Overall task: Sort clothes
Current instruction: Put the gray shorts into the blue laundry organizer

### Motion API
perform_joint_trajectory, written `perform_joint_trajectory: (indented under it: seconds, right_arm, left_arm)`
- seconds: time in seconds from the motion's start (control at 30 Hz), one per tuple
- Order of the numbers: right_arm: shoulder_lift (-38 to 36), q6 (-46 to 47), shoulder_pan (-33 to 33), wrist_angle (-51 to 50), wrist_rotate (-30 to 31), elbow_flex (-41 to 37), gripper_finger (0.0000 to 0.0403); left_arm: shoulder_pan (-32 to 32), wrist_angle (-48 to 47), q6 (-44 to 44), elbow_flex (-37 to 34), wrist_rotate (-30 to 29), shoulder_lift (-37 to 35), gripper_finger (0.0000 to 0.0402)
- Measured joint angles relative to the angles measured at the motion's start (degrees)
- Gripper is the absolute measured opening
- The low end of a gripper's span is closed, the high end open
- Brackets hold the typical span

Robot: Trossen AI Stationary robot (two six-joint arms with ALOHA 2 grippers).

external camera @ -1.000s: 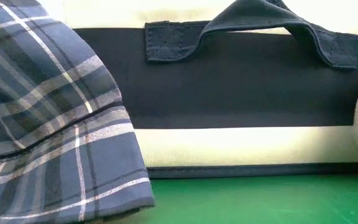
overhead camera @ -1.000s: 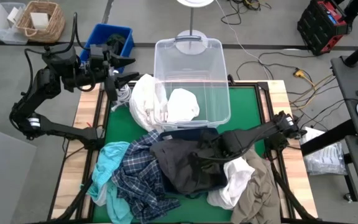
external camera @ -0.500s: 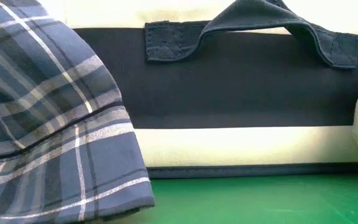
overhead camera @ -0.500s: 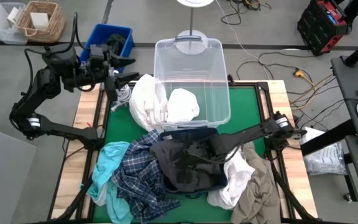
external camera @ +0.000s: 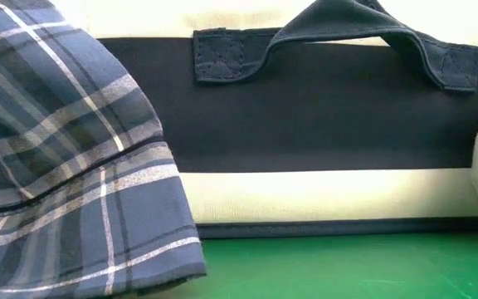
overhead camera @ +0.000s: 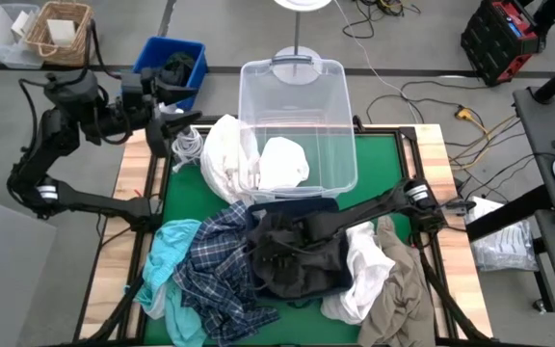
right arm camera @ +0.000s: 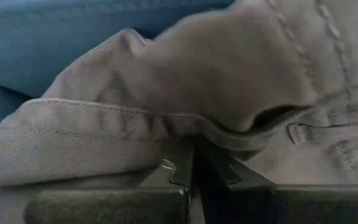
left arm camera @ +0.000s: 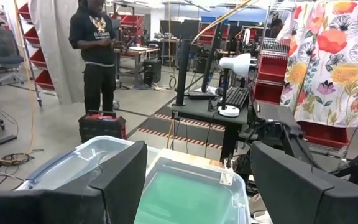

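The clothes lie heaped on the green table (overhead camera: 383, 154): a black garment (overhead camera: 306, 260) in a fabric box in the middle, a navy-and-white plaid one (overhead camera: 210, 275) and a teal one (overhead camera: 167, 249) to its left, a white one (overhead camera: 366, 275) and a khaki one (overhead camera: 398, 299) to its right. More white pieces (overhead camera: 227, 154) hang over the clear bin's (overhead camera: 297, 125) left wall and lie inside it. My right gripper (overhead camera: 266, 251) reaches in from the table's right and is shut on the black garment (right arm camera: 229, 74). My left gripper (overhead camera: 183, 123) hovers open at the far left corner. My right gripper pinches a stitched fold of the black garment (right arm camera: 185, 134) between its two fingertips (right arm camera: 179, 171). The fingers come slanting down from the table's right. The garment is bunched around the hold and rests in the box.
A navy-and-cream fabric box (external camera: 322, 124) stands in front of the clear bin, with plaid cloth (external camera: 56, 166) hanging in front of it. A thin white cable (overhead camera: 191, 145) lies at the far left corner. Off the table stand a blue crate (overhead camera: 167, 63) and a wicker basket (overhead camera: 61, 29).
My right gripper has gone toward the table's left across the black garment and shut on it; the garment has bunched up toward its left side. My left arm has drawn back a little toward the table's left edge, still open.
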Motion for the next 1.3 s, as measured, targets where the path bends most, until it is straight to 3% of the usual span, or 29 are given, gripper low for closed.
perform_joint_trajectory:
  seconds: [0.37,0.6,1.03,1.3]
  right_arm:
    - [8.0,-1.1,-1.1,2.8,-0.3,0.5,0.0009]
    - [8.4,-0.6,-1.8,3.9,-0.3,0.5,0.0009]
    - [-5.5,1.0,-1.9,-1.4,1.0,0.3,0.0009]
    - [-15.3,5.0,0.6,-16.9,-4.2,0.3,0.0009]
  left_arm:
    - [0.0,-0.5,-0.4,0.0,0.0,-0.3,0.0262]
    - [0.0,-2.0,-0.9,0.0,0.0,-0.3,0.0262]
    - [0.0,-7.4,-0.9,0.0,0.0,-0.3,0.0262]
    - [0.0,-8.4,-0.4,0.0,0.0,-0.6,0.0262]
